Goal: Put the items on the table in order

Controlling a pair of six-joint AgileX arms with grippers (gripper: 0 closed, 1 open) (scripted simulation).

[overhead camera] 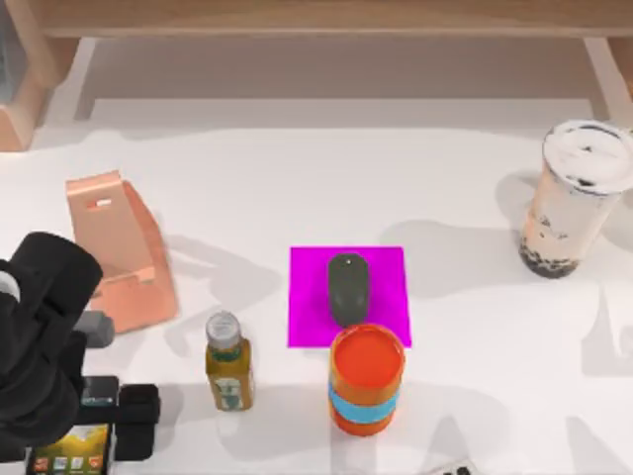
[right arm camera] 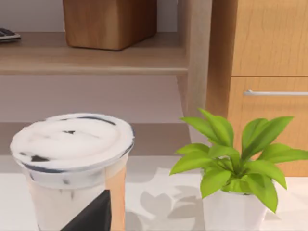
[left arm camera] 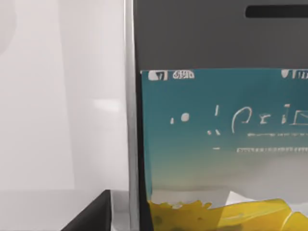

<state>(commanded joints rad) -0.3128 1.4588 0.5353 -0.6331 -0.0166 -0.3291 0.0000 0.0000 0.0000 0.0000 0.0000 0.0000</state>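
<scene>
The smartphone (overhead camera: 69, 460) lies at the table's (overhead camera: 297, 178) front left corner, its colourful screen up. My left gripper (overhead camera: 79, 430) hangs right over it, open, with one dark finger (left arm camera: 91, 216) just beside the phone's silver edge (left arm camera: 131, 120). The dark grey mouse (overhead camera: 348, 287) rests on the magenta pad (overhead camera: 381, 272) at the centre. The milk-tea cup (overhead camera: 579, 198) stands upright at the far right. In the right wrist view the cup (right arm camera: 72, 163) is near, with one dark finger (right arm camera: 91, 214) of my open right gripper in front of it.
A peach phone stand (overhead camera: 124, 257) stands behind my left arm. A yellow bottle (overhead camera: 227, 366) and an orange can (overhead camera: 366, 381) stand near the front, the can against the pad's front edge. A wooden shelf (overhead camera: 316, 20) runs along the back. A potted plant (right arm camera: 236, 163) sits beside the cup.
</scene>
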